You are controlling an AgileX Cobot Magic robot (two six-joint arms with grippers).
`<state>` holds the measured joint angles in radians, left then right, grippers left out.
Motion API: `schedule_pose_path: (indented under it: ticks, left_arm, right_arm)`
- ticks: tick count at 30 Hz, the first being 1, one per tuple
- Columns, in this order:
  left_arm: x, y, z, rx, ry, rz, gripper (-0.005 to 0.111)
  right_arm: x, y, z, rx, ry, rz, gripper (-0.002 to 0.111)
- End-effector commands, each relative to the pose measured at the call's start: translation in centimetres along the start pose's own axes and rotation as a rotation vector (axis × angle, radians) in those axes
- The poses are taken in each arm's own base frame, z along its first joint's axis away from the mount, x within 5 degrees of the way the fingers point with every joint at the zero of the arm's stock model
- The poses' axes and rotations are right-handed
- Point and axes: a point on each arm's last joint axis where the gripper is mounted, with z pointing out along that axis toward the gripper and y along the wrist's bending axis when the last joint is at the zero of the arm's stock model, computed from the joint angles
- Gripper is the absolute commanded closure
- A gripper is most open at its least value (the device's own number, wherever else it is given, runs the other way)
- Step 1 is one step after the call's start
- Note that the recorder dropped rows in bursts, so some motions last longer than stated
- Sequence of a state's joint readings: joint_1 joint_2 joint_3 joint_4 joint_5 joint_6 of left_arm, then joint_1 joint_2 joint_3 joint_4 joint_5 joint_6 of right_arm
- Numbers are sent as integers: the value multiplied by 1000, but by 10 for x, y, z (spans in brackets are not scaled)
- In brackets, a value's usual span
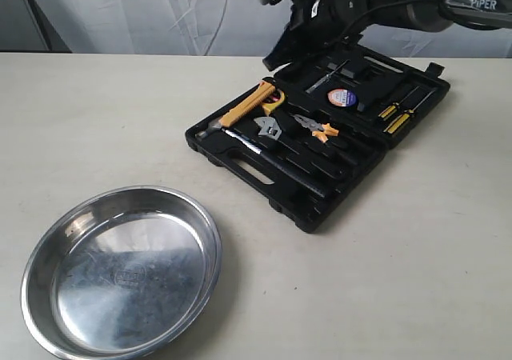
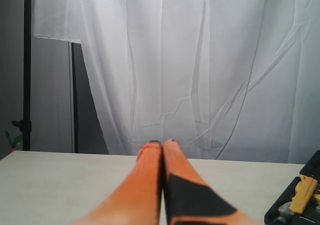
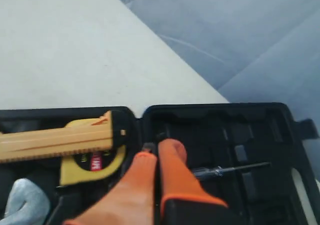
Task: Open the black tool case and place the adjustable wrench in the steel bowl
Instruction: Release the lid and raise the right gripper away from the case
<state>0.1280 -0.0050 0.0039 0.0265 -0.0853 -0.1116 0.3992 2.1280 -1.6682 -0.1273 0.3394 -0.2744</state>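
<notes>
While the right claw point(image 3: 158, 149) hangs pressed together and empty near the hinge of the open black tool case point(image 1: 320, 204), the left claw point(image 2: 162, 145), also closed on nothing, sits over bare bench point(image 1: 96, 112). The adjustable wrench point(image 1: 270, 128) lies in the tray between hammer point(image 1: 246, 108) and pliers point(image 1: 318, 128), well apart from the steel bowl point(image 1: 210, 232), with open bench between. The round sticker point(image 1: 342, 98) is unreadable; the arm point(image 1: 482, 4) reads "PIPER".

Lab rig, white drape point(image 2: 200, 60), plain table point(image 1: 96, 112)
</notes>
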Motion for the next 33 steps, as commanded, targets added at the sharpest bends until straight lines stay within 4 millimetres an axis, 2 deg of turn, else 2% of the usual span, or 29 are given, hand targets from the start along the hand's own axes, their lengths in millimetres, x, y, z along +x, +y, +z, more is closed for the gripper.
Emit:
schedule_pose_path:
  ticks: [1,3,6,9,12,17,22,25,30,33]
  left_arm:
    - [-1,0,0,2,-4,3,106]
    - [-1,0,0,2,-4,3,106]
    - [-1,0,0,2,-4,3,106]
    - [-1,0,0,2,-4,3,106]
    - [-1,0,0,2,-4,3,106]
    - [-1,0,0,2,-4,3,106]
    - [-1,0,0,2,-4,3,106]
    - [-1,0,0,2,-4,3,106]
    - [-1,0,0,2,-4,3,106]
    - [-1,0,0,2,-4,3,106]
  right_arm:
    - [16,-44,5,121,146,164,109]
    - [28,-59,4,150,292,219,109]
    - [50,-67,-2,150,546,260,109]
    - [61,-63,-9,94,706,246,109]
    - [63,-44,-13,-112,777,251,109]
    - [42,-4,-9,-581,563,300,109]
    - [21,28,-7,-834,360,252,109]
    - [4,31,7,-699,196,294,109]
    - [-22,9,24,-343,-92,414,109]
    - [-29,-4,26,-214,-194,456,109]
